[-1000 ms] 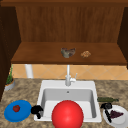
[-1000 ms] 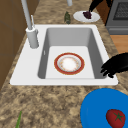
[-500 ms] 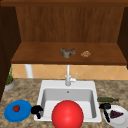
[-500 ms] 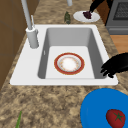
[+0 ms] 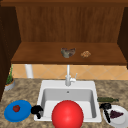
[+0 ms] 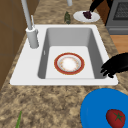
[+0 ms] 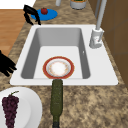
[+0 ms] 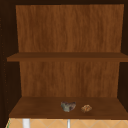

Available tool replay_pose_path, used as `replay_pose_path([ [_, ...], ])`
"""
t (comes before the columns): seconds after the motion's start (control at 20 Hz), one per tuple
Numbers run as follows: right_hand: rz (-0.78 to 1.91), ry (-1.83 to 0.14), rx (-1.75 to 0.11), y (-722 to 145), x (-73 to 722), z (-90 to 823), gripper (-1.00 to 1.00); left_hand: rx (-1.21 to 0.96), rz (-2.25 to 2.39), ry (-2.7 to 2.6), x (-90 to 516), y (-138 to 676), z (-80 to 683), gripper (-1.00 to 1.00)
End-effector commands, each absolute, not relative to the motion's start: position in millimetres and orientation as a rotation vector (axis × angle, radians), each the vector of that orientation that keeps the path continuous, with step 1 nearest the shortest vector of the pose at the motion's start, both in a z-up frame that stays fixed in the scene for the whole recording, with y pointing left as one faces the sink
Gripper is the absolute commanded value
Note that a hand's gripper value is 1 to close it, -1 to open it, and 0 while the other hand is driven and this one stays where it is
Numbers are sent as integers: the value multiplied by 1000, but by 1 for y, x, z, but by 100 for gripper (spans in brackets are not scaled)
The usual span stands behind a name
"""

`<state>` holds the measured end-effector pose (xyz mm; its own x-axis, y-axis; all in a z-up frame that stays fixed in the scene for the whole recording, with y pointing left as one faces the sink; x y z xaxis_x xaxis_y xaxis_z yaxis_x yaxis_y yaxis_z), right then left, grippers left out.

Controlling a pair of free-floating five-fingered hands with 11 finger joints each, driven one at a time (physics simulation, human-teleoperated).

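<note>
My left hand (image 5: 37, 110) hovers at the sink's front left corner, fingers relaxed and hanging down, holding nothing. It sits between the white sink (image 5: 45, 86) and a blue plate (image 5: 13, 113) that carries a red tomato (image 5: 16, 108). In the left side view this left hand (image 6: 115, 67) is over the sink rim beside the blue plate (image 6: 100, 110). My right hand (image 5: 106, 108) is open over the rim of a white plate (image 5: 122, 120) with dark grapes (image 5: 115, 114). A white plate with a red rim (image 6: 69, 63) lies in the basin.
A dark green bottle (image 7: 57, 98) lies on the counter right of the sink. The faucet (image 5: 68, 76) stands at the back rim. A potted plant (image 5: 9, 82) is at far left. On the wooden shelf (image 5: 37, 56) rest a grey lump (image 5: 68, 52) and a brown lump (image 5: 85, 54).
</note>
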<state>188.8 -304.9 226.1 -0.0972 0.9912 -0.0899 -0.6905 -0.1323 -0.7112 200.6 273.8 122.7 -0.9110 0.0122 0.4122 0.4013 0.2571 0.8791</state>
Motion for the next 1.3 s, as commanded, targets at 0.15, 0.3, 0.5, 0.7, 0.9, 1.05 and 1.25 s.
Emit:
replay_pose_path([
  [0.15, 1619, -599, -681, -305, 189, 227, 0, -374, -1671, -2218, 203, 280, 129, -100],
  [0.3, 1612, -605, -687, -305, 189, 227, 0, -392, -1705, -2185, 205, 289, 143, -100],
  [0.5, 1606, -609, -690, -305, 189, 227, 0, -398, -1737, -2144, 203, 306, 158, -100],
  [0.7, 1602, -612, -692, -305, 189, 226, 0, -420, -1703, -2166, 203, 335, 165, -100],
  [0.9, 1600, -613, -692, -305, 189, 226, 0, -441, -1690, -2157, 202, 366, 163, -100],
  [1.05, 1598, -613, -693, -305, 189, 226, 0, -450, -1684, -2161, 205, 390, 164, -100],
  [1.25, 1597, -614, -693, -305, 189, 226, 0, -467, -1681, -2168, 210, 420, 164, -100],
])
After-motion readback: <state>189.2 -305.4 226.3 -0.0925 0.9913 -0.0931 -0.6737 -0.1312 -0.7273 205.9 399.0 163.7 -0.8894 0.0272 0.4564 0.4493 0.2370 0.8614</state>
